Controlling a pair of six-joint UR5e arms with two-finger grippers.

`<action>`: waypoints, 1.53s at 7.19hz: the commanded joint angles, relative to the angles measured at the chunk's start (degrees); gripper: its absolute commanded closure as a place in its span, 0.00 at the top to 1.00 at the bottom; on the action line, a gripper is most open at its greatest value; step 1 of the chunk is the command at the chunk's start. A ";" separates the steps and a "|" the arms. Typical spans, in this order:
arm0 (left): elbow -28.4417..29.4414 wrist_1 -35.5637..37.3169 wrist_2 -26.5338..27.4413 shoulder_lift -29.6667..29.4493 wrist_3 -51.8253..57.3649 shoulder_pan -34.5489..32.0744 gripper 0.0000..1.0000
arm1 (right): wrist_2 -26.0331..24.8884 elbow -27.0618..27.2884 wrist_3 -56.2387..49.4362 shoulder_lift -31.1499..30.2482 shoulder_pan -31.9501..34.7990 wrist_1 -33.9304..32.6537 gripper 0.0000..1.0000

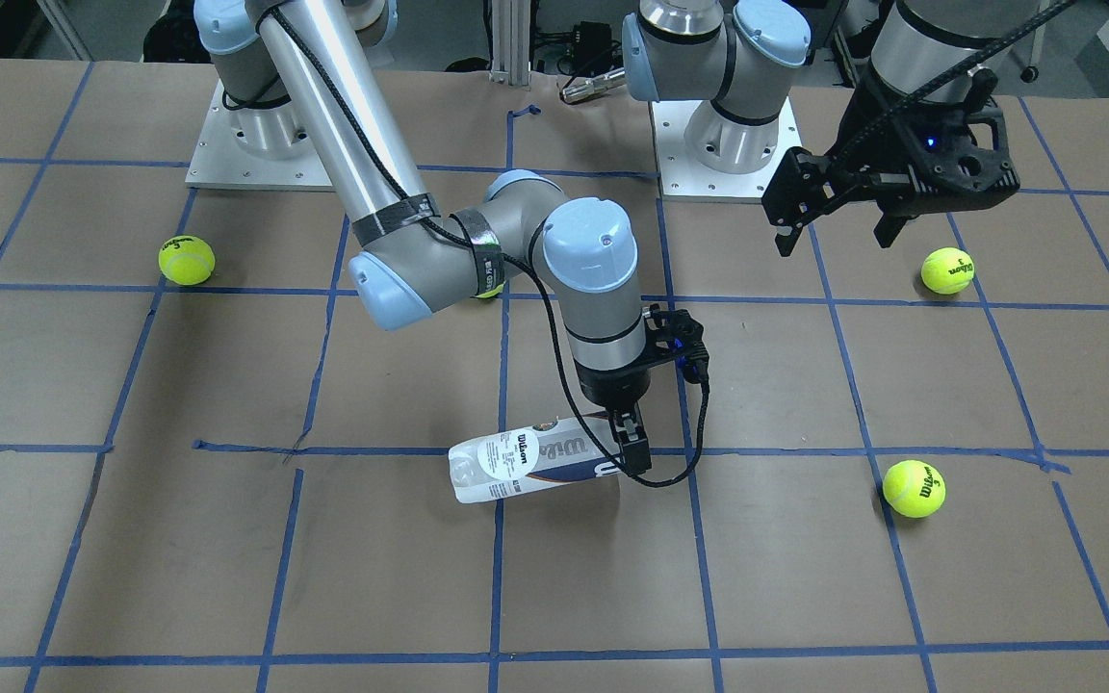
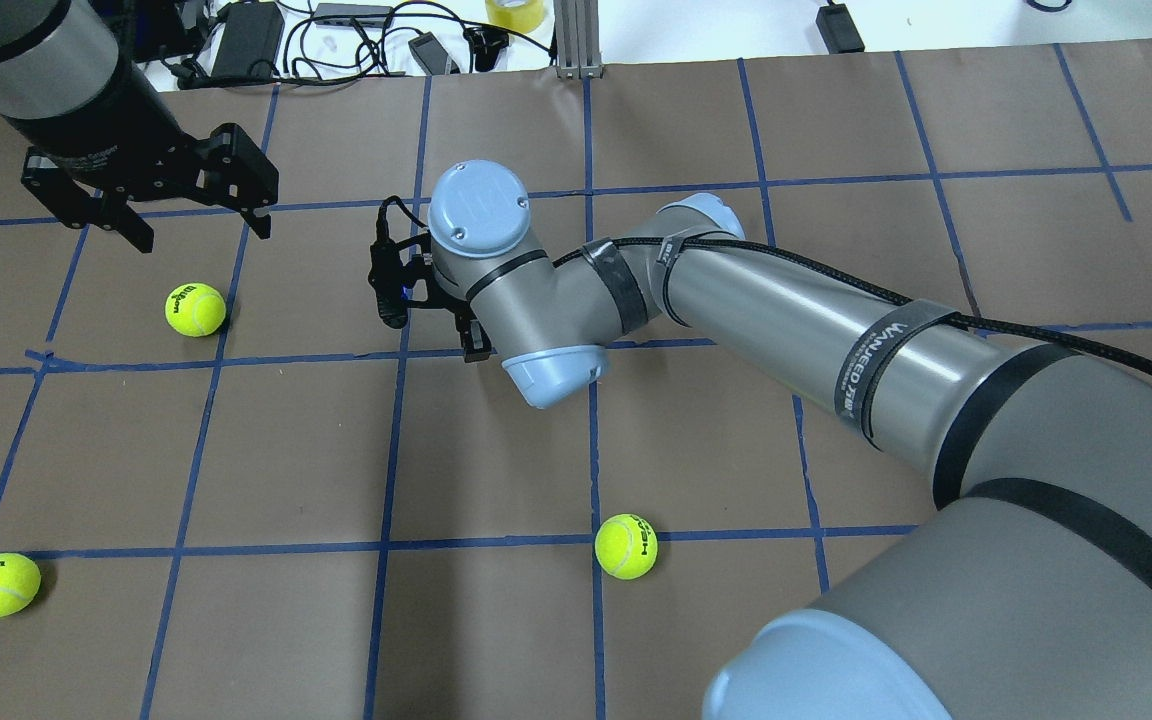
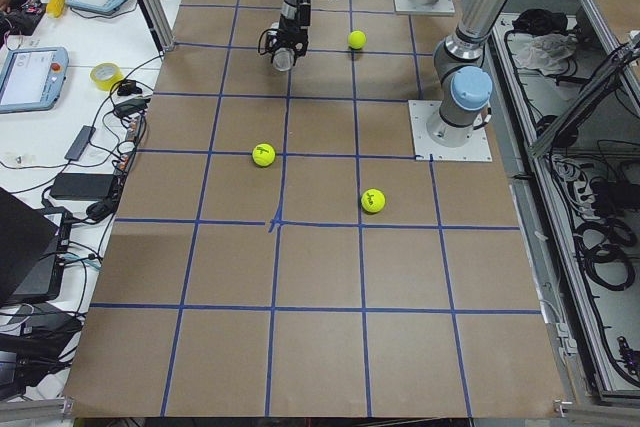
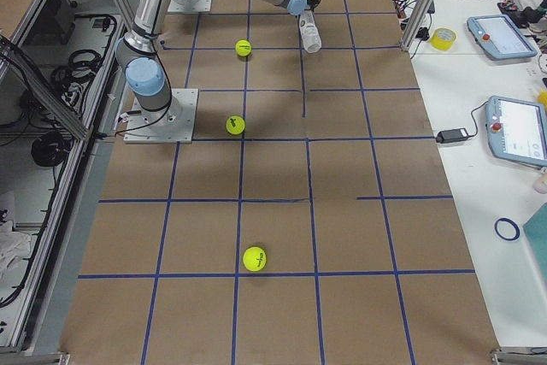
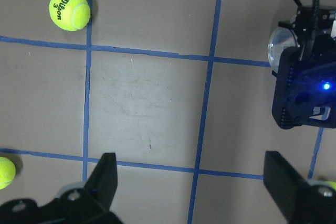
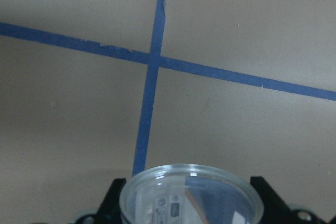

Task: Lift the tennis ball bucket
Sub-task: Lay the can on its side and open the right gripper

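Right gripper (image 1: 628,445) clamped on one end of the tennis ball bucket (image 1: 526,467), which slants low over the middle of the table (image 1: 227,577); left gripper (image 1: 836,241) hovers with jaws apart; I would raise slowly and vertically, since this end-hold lets the free end swing.

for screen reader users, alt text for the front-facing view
The right gripper grips the clear tennis ball bucket by one end, over a blue tape line. The left gripper hangs open at upper right; tennis balls lie scattered on the table.
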 commanded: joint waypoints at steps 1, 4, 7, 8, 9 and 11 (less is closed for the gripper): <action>-0.36 0.03 0.03 0.09 0.00 0.01 1.00 | 0.15 0.33 3.24 0.15 0.14 -0.29 1.00; 0.34 -0.14 0.81 0.09 0.00 0.01 1.00 | -1.52 -2.55 3.08 -3.51 -2.74 8.24 1.00; 0.26 -1.03 0.56 -0.70 0.00 0.19 1.00 | 2.86 -4.24 3.17 -12.65 -15.37 21.22 1.00; -1.05 2.63 -0.58 -1.92 -0.17 0.19 1.00 | 4.35 -3.54 4.56 -16.24 -17.50 25.86 1.00; -2.20 7.37 -7.46 -4.11 -0.18 0.19 1.00 | 4.28 -3.36 7.62 -19.94 -19.00 31.47 1.00; -8.32 19.63 -16.72 -10.33 -0.79 0.19 1.00 | 4.36 -3.36 12.53 -27.06 -22.86 37.37 1.00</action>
